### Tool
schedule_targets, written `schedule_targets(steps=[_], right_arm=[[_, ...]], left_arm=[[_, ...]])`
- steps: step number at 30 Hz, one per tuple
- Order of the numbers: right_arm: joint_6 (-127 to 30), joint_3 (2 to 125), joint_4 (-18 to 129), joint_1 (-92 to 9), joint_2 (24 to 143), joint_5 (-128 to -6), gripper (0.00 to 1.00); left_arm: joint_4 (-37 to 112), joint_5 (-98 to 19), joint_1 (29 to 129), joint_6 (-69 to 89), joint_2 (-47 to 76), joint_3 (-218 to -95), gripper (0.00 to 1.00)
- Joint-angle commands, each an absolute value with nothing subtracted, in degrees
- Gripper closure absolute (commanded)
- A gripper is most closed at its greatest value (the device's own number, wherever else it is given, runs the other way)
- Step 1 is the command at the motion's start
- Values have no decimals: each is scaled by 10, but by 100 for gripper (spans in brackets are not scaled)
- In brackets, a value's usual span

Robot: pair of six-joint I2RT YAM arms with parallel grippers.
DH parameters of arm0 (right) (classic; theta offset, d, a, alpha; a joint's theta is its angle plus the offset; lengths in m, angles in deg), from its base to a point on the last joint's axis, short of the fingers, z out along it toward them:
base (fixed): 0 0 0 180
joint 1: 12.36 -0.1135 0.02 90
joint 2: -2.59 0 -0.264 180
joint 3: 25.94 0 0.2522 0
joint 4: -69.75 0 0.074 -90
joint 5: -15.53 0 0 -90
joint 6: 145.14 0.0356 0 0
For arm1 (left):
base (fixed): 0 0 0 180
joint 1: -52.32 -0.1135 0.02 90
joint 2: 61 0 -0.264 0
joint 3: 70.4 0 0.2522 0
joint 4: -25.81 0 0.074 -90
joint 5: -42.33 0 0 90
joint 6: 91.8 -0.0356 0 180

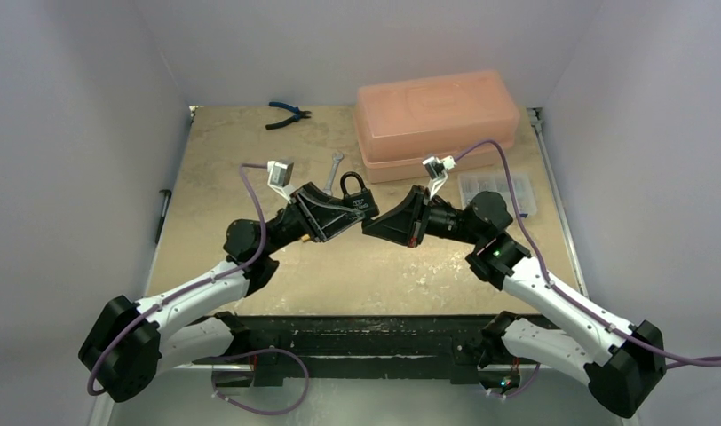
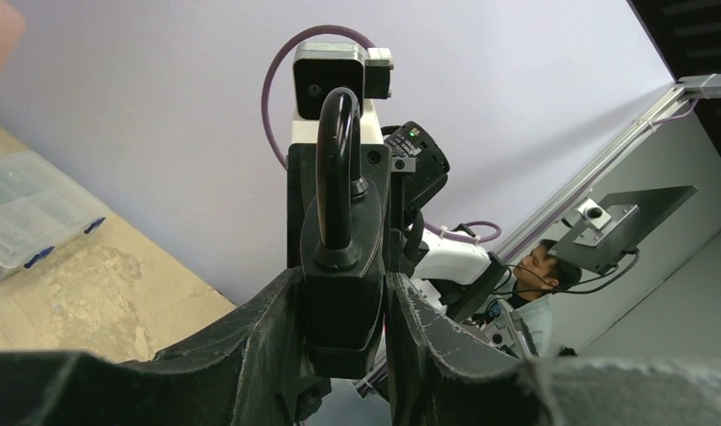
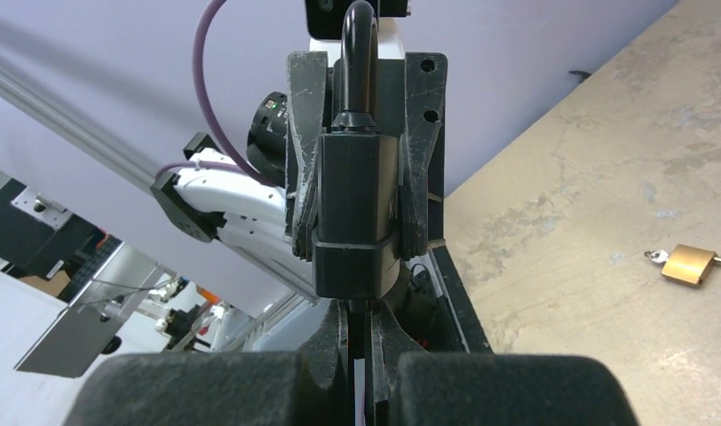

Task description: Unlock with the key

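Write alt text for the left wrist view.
A black padlock stands upright, shackle up, gripped in the left tool. The right arm faces it from behind; a tan table with a clear box lies at left.

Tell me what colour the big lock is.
The big lock is black; left wrist view shows it best.

The padlock's point(image 3: 357, 213) underside is hidden by the right tool point(image 3: 361, 333).
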State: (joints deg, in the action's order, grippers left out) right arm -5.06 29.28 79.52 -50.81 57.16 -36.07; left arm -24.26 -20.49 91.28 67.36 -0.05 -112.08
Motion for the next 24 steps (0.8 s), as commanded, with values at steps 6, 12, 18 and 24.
schedule_targets(steps=[6, 12, 18, 24], right_arm=[[-12, 328, 892, -506, 559, -356, 100], [10, 325, 926, -507, 561, -341, 100], [41, 320, 979, -506, 572, -321, 100], [66, 320, 1016, -507, 581, -311, 100]], left_arm=[[-313, -142, 914, 691, -25, -1171, 100], [-328, -135, 914, 697, -21, -1175, 100], [-358, -123, 914, 711, -13, -1178, 100], [-392, -109, 914, 727, -3, -1181, 100]])
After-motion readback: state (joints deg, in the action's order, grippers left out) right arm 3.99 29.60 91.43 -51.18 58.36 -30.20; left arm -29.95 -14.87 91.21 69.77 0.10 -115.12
